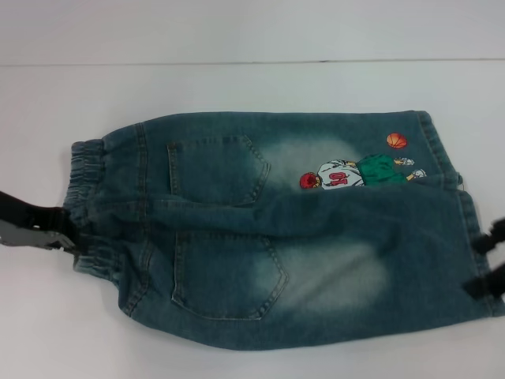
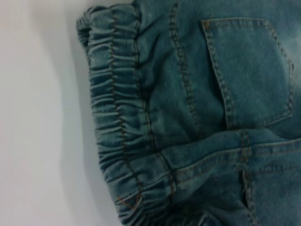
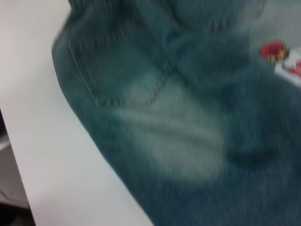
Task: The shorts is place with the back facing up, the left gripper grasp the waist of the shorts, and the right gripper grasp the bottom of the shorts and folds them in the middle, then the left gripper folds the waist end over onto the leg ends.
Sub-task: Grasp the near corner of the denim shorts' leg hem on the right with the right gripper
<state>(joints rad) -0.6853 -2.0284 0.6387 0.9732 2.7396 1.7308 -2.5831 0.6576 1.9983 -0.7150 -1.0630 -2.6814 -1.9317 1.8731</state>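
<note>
The blue denim shorts lie back up on the white table, both back pockets showing. The elastic waist is at the left and the leg ends are at the right. The near half laps a little over the far half along the middle and covers part of the basketball-player embroidery. My left gripper is at the middle of the waist, shut on the bunched waistband. My right gripper is at the near leg's hem, with its two black fingers apart.
The table's front edge runs close beside the shorts' near side in the right wrist view. The table's far edge is a line across the back, with bare white surface between it and the shorts.
</note>
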